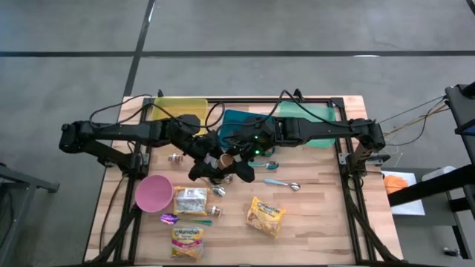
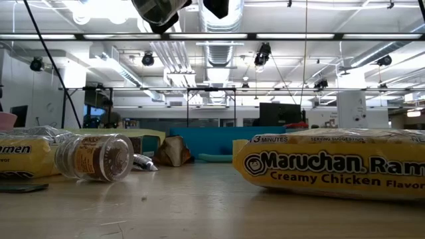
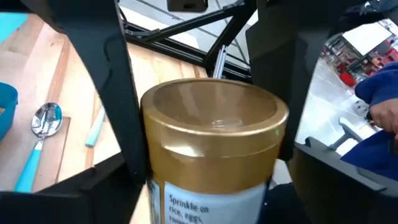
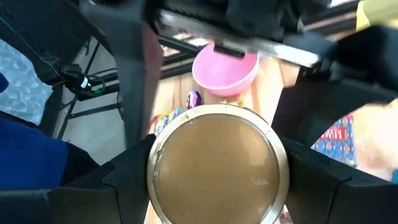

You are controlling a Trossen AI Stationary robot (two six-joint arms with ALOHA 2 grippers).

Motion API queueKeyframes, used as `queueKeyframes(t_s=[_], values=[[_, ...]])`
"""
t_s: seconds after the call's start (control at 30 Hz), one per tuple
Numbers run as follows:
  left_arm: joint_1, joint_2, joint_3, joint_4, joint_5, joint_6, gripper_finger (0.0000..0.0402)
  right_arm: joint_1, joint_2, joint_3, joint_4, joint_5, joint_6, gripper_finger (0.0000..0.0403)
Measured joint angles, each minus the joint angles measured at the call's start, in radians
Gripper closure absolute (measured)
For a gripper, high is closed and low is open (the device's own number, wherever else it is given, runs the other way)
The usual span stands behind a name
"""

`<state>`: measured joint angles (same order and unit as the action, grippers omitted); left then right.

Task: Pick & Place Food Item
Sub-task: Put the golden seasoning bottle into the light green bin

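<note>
Right pincer (image 4: 214, 168) grips gold-lidded jar (image 4: 217, 163); left pincer (image 3: 205, 93) open around it, pink bowl (image 4: 225, 68) beyond.

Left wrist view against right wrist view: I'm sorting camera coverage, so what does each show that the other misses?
Only the left wrist view shows the jar's white label and a blue-handled metal spoon on the wooden table. Only the right wrist view shows the round pink plastic bowl. Both show the gold-lidded seasoning jar, seated between dark tool fingers.
</note>
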<state>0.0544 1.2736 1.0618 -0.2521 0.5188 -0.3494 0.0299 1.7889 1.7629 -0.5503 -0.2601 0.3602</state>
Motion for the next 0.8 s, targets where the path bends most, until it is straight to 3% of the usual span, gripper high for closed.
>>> queueKeyframes(t_s=[0.1,0.23,0.57,0.8], values=[[0.001,0.0,0.0,0.0,-0.003,-0.003,0.0011,0.001,-0.001,0.0,-0.023,-0.001,0.031,0.0133],[0.009,-0.002,0.0,-0.002,-0.006,-0.003,0.0026,0.001,-0.004,0.0,-0.045,0.005,0.052,0.0133],[0.101,-0.144,0.0,-0.101,0.0,-0.015,0.0041,-0.02,-0.045,-0.004,-0.211,0.195,0.203,0.0133],[0.116,-0.273,-0.003,-0.14,-0.181,-0.025,0.0041,-0.074,-0.121,0.0,-0.333,0.277,0.213,0.0133]])
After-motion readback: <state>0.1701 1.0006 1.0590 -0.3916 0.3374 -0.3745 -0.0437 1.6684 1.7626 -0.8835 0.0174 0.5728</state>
